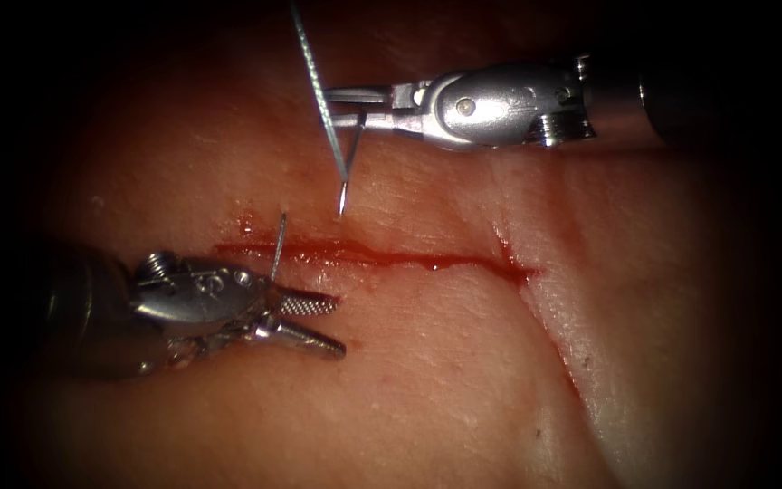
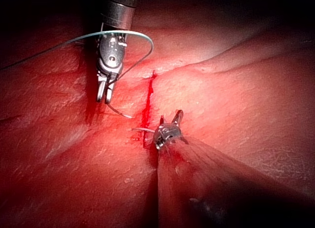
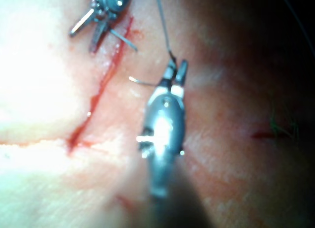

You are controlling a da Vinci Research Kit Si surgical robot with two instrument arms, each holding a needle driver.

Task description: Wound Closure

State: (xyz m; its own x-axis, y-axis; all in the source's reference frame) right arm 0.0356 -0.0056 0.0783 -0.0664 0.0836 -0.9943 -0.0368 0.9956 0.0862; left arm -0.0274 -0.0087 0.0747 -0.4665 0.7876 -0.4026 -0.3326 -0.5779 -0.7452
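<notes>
**Needle above the far side of the cut, left tool open beside it**

The right end effector [image 1: 348, 107] comes in from the right, over the far side of the tissue [image 1: 463, 362]. Its jaws stand a little apart at the curved needle [image 1: 353, 149] close to the needle's rear end, where the thread [image 1: 311, 63] joins. From the jaws the needle hangs down toward the tissue, and its point sits just above the surface on the far side of the cut [image 1: 382, 256]; I cannot tell whether the tip touches, but the needle's body is clear of the tissue. The thread runs up and away from the jaws, out of the endoscope view at the far edge.

In the right wrist view the same end effector [image 3: 175, 73] shows the needle [image 3: 142, 81] curving out sideways from its slightly open jaws, with the thread [image 3: 162, 21] leading away.

The left end effector [image 1: 314, 324] lies on the near side of the cut, toward its left end. Its two jaws stand apart and hold nothing. A short thin strand [image 1: 278, 244] stands up from the tissue at the cut, just beside this tool's wrist; what it is cannot be made out.

Red fluid [image 1: 319, 252] fills the cut along its length and gathers at its right end.

In the left wrist view the thread [image 2: 118, 35] arcs in a loop around the right tool's shaft.
</notes>
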